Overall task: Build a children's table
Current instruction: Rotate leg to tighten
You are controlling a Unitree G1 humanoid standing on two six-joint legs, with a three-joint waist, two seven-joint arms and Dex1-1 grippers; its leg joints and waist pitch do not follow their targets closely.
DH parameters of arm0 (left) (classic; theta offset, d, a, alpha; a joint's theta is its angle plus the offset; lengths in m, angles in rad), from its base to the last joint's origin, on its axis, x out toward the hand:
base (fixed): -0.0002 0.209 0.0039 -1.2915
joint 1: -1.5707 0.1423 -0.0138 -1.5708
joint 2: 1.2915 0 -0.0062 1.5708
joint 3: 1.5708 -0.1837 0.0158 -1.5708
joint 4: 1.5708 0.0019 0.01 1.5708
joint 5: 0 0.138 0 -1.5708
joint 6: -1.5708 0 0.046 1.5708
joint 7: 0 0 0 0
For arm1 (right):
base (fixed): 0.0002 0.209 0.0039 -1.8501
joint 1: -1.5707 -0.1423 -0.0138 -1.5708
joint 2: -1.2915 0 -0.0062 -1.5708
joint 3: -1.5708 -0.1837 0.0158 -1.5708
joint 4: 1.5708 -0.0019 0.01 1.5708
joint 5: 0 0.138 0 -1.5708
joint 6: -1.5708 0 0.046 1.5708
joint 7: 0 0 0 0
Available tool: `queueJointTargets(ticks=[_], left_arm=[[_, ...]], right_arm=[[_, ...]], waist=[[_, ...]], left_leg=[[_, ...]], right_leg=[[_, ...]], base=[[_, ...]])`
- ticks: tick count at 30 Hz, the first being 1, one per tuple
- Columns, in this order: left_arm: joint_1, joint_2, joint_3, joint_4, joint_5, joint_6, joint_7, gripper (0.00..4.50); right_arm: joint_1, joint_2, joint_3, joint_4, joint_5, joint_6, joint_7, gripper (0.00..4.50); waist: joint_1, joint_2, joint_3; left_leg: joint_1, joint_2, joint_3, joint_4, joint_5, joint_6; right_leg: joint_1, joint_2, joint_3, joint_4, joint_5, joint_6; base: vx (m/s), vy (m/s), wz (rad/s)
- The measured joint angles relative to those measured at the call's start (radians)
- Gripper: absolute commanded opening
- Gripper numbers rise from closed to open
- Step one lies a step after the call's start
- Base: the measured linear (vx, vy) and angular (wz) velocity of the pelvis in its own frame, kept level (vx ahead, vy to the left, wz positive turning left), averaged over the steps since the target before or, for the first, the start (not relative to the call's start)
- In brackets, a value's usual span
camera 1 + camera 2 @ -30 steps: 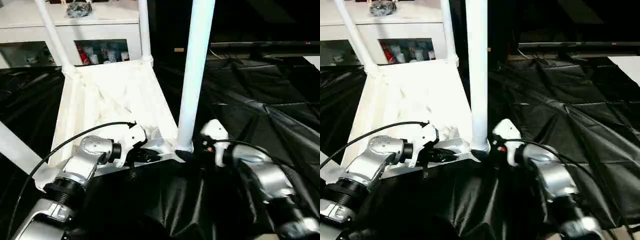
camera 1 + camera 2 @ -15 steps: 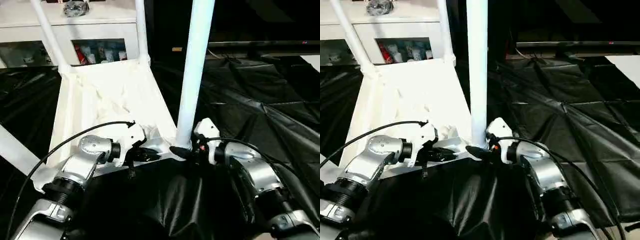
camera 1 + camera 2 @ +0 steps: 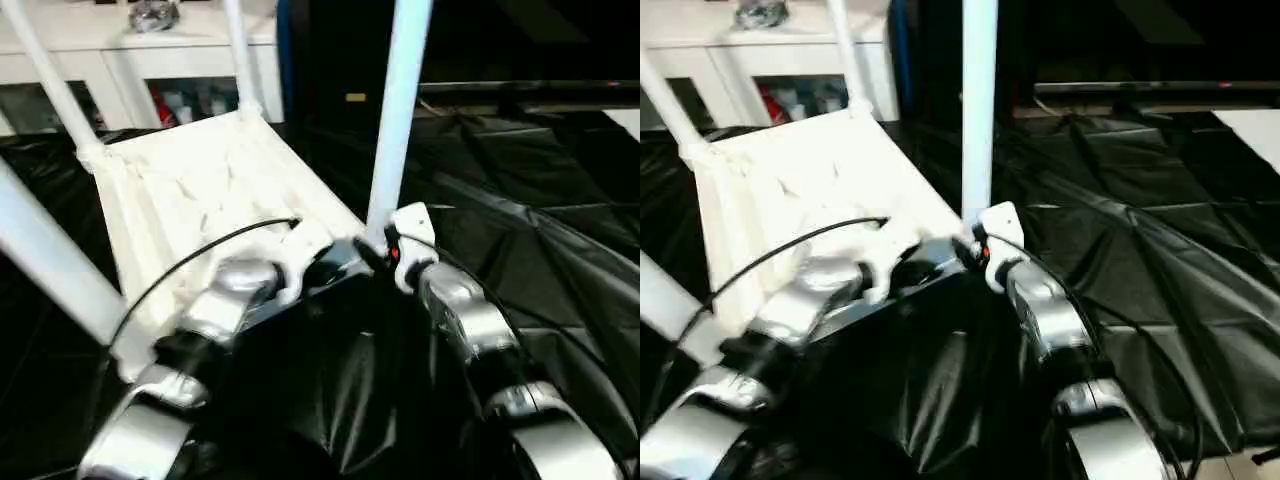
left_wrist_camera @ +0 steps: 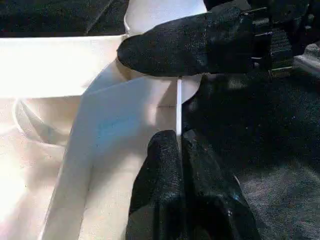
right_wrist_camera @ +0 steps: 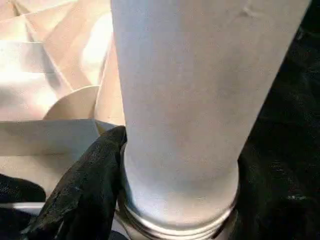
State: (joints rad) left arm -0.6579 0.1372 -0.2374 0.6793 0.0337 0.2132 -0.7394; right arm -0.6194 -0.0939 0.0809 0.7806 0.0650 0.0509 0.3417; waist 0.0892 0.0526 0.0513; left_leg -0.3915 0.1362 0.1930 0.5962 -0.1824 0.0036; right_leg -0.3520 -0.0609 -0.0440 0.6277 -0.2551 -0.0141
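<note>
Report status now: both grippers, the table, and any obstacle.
Left gripper shut on tabletop rim. Right gripper clasps near leg at its base. All four legs up. No obstacle seen.

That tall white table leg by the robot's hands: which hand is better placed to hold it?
Probably the right gripper: its black finger lies against the tall white tubular leg at its base. The left gripper is pinched on the white plastic tabletop rim.

Black sheeting [image 3: 520, 200] covers the floor, creased and wrinkled, with glare on its folds. A white cabinet [image 3: 130, 60] stands at the back, with glass doors and small items, some red, behind them. A crumpled object [image 3: 155, 14] lies on its top.
</note>
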Motion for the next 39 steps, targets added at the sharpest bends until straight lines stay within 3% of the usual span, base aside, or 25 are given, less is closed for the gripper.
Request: queueJointTargets(ticks=[1, 2, 9, 13, 17, 24, 29, 39], left_arm=[[-0.003, -0.001, 0.000, 0.007, 0.003, -0.007, 0.000, 0.00], [-0.005, -0.001, -0.002, 0.013, 0.006, -0.019, 0.000, 0.00], [0.018, 0.042, 0.003, -0.010, 0.000, -0.047, -0.066, 0.00], [0.056, 0.105, 0.005, -0.058, -0.030, -0.077, -0.185, 0.00], [0.088, 0.167, 0.002, -0.095, -0.072, -0.097, -0.333, 0.00], [0.127, 0.245, -0.001, -0.138, -0.103, -0.097, -0.483, 0.00], [0.139, 0.286, -0.011, -0.158, -0.122, -0.080, -0.561, 0.00], [0.145, 0.300, -0.014, -0.176, -0.130, -0.051, -0.588, 0.00]], right_arm=[[-0.002, 0.004, -0.011, 0.009, 0.001, -0.008, 0.004, 3.31], [-0.002, 0.008, -0.025, 0.013, 0.004, -0.011, 0.010, 3.45], [0.003, 0.003, -0.021, 0.011, 0.014, -0.030, 0.119, 3.94], [0.007, -0.047, 0.041, -0.009, 0.008, -0.057, 0.259, 3.94], [0.037, -0.116, 0.082, -0.070, 0.014, -0.065, 0.477, 3.94], [0.069, -0.177, 0.127, -0.135, 0.051, -0.050, 0.688, 3.94], [0.072, -0.196, 0.146, -0.161, 0.059, -0.019, 0.789, 3.55], [0.079, -0.200, 0.161, -0.191, 0.072, 0.014, 0.836, 2.77]], waist=[[0.000, 0.000, 0.000], [0.000, 0.000, 0.000], [-0.007, -0.001, 0.001], [-0.010, 0.000, 0.000], [0.002, -0.001, 0.000], [0.003, -0.004, 0.001], [0.006, -0.010, 0.001], [0.013, -0.012, 0.001]], left_leg=[[0.000, 0.000, 0.000, 0.000, 0.001, 0.001], [0.000, 0.001, 0.000, 0.000, 0.001, 0.002], [-0.001, 0.003, 0.002, -0.001, 0.001, 0.001], [-0.012, 0.005, 0.004, -0.001, 0.006, 0.008], [-0.016, 0.009, 0.006, 0.000, 0.008, 0.010], [-0.019, 0.009, 0.008, 0.004, 0.008, 0.011], [-0.019, 0.009, 0.008, 0.004, 0.008, 0.011], [-0.019, 0.009, 0.008, 0.005, 0.008, 0.011]], right_leg=[[0.000, 0.000, 0.000, 0.000, 0.000, 0.000], [0.000, 0.000, 0.000, 0.000, 0.000, 0.000], [-0.003, 0.000, 0.000, 0.001, 0.000, 0.000], [-0.017, 0.001, -0.002, 0.004, 0.001, 0.002], [-0.019, 0.001, -0.005, 0.004, 0.001, 0.002], [-0.021, 0.001, -0.005, 0.006, 0.002, 0.002], [-0.021, 0.001, -0.005, 0.006, 0.002, 0.001], [-0.021, 0.001, -0.005, 0.007, 0.002, 0.001]], base=[[0.000, 0.000, 0.00], [0.000, 0.000, 0.00], [0.000, 0.000, 0.00], [0.000, 0.000, 0.00], [0.000, 0.000, 0.00], [0.000, 0.000, 0.00], [0.000, 0.000, 0.00], [0.000, 0.000, 0.00]])
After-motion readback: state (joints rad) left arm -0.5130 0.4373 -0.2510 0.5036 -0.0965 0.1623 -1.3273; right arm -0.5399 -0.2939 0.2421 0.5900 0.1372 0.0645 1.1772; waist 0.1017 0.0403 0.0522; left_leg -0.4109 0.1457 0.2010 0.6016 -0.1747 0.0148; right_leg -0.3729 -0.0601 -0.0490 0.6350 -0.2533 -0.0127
